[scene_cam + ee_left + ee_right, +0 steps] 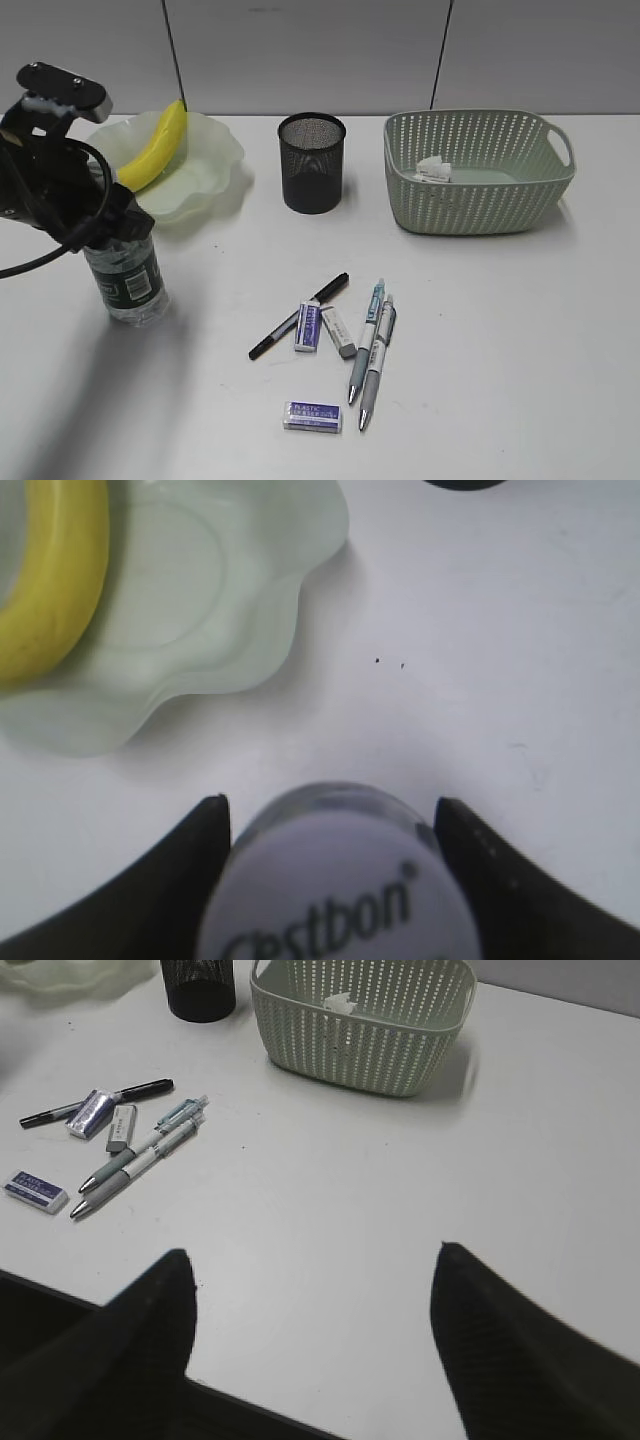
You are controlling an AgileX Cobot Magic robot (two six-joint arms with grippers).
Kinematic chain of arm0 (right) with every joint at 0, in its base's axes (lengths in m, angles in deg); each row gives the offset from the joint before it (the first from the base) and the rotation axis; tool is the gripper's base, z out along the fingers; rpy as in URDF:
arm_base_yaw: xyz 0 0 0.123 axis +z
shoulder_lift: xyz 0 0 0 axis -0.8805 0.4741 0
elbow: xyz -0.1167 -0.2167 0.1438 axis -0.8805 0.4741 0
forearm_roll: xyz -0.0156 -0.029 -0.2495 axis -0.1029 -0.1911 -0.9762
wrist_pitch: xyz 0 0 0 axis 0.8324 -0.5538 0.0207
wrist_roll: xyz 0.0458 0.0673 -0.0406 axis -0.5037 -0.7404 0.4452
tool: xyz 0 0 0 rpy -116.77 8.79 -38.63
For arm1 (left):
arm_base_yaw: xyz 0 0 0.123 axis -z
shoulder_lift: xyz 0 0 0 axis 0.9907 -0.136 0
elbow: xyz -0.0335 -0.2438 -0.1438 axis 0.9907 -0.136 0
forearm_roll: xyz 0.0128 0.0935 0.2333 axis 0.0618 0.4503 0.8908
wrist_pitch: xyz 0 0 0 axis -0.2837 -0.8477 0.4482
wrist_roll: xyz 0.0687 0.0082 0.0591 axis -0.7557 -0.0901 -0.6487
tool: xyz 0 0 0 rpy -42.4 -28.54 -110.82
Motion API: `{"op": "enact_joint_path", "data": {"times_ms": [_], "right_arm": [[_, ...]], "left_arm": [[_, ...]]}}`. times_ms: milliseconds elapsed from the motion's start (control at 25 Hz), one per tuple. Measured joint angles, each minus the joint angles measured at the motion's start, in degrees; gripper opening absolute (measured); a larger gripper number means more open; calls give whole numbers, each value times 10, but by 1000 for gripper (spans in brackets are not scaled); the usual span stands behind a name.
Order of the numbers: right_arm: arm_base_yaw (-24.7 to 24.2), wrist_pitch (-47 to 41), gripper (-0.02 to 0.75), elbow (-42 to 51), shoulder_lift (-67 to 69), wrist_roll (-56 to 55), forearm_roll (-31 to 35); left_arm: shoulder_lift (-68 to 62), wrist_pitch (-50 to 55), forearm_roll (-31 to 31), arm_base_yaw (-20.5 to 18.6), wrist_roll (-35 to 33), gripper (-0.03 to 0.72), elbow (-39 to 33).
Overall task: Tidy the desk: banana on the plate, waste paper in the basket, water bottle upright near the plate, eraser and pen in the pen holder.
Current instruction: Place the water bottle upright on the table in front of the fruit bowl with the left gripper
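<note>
Gripping the upright water bottle (128, 278) between its fingers, your left gripper (335, 825) has the plate (250, 630) just ahead; right gripper (310, 1290) hangs wide, empty.

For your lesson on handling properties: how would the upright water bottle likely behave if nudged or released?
The water bottle stands upright on the desk; being tall and narrow, it may tip if knocked high. Its round body would probably roll once down. It looks like clear plastic, so probably smooth and slightly slippery between the left gripper's jaws.

"Cestbon" on bottle cap (335, 900); "PLASTIC ERASER" on front eraser (312, 416).
</note>
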Motion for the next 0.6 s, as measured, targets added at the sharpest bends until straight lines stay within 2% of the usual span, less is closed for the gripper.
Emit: {"op": "enact_joint_path", "data": {"times_ms": [80,280,600], "right_arm": [[0,0,574,0,0,0,0],[0,0,574,0,0,0,0],[0,0,574,0,0,0,0]], "left_arm": [[0,1,0,0,0,468,0],[6,6,0,0,1,563,0],[58,10,0,0,1,579,0]]}}
